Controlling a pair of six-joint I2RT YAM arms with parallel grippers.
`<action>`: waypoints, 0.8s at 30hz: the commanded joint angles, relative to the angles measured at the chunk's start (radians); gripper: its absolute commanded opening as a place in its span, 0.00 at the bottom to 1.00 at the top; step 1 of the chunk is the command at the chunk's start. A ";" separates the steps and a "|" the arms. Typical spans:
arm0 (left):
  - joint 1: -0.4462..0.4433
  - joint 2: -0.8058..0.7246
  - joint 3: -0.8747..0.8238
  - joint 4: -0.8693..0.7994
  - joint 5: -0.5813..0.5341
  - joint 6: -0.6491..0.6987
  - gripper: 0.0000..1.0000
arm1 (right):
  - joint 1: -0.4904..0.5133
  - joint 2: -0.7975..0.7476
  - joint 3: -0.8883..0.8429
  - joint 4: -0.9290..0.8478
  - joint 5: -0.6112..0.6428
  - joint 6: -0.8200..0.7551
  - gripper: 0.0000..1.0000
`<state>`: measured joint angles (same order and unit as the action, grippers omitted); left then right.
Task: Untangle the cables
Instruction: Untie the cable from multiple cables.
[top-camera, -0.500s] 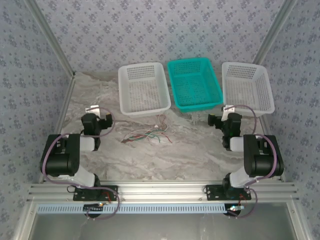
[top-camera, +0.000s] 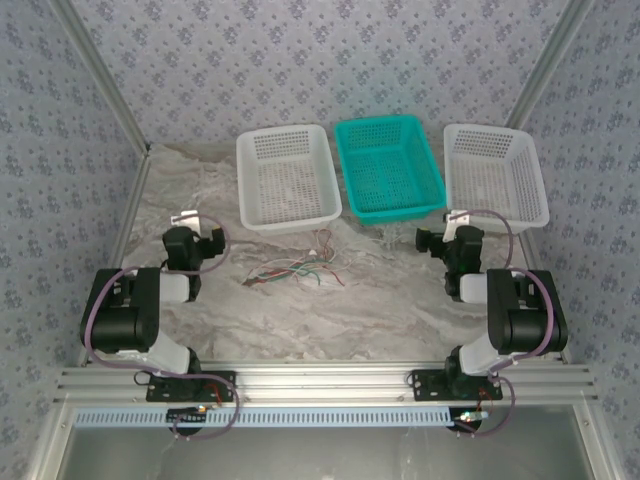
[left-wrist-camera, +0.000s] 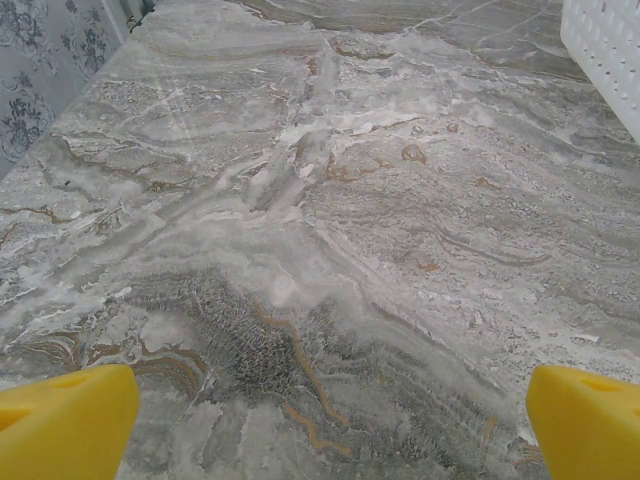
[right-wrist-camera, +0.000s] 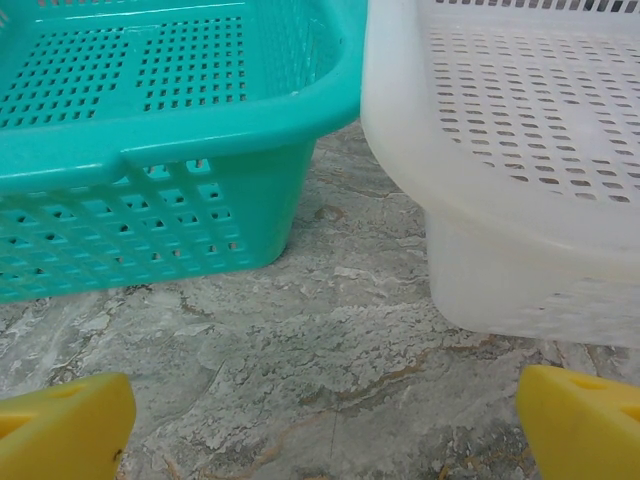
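At the bottom of each wrist view, my left end effector (left-wrist-camera: 325, 425) and right end effector (right-wrist-camera: 325, 425) gape wide, grasping nothing. Between them, mid-frame from above, the cables (top-camera: 295, 270) lie bunched on the counter (top-camera: 400, 300). They look light, limp and apt to snag. I'd pinch one strand near a free end.

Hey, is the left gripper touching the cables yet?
Apart. The top view shows bare table between the left gripper and the cables.
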<state>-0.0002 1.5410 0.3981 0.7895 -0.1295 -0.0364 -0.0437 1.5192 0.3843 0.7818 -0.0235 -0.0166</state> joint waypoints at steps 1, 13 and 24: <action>0.001 -0.008 0.012 0.030 0.010 0.001 0.99 | -0.005 -0.005 0.021 -0.010 -0.008 -0.007 1.00; -0.026 -0.055 -0.016 0.047 -0.026 0.024 1.00 | 0.028 -0.356 0.192 -0.645 0.212 0.300 1.00; -0.097 -0.558 0.185 -0.737 -0.159 -0.320 1.00 | 0.269 -0.492 0.501 -1.224 -0.160 0.453 1.00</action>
<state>-0.0620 1.0828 0.4843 0.3550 -0.2710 -0.1787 0.1276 1.0153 0.8349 -0.2337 -0.1013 0.3954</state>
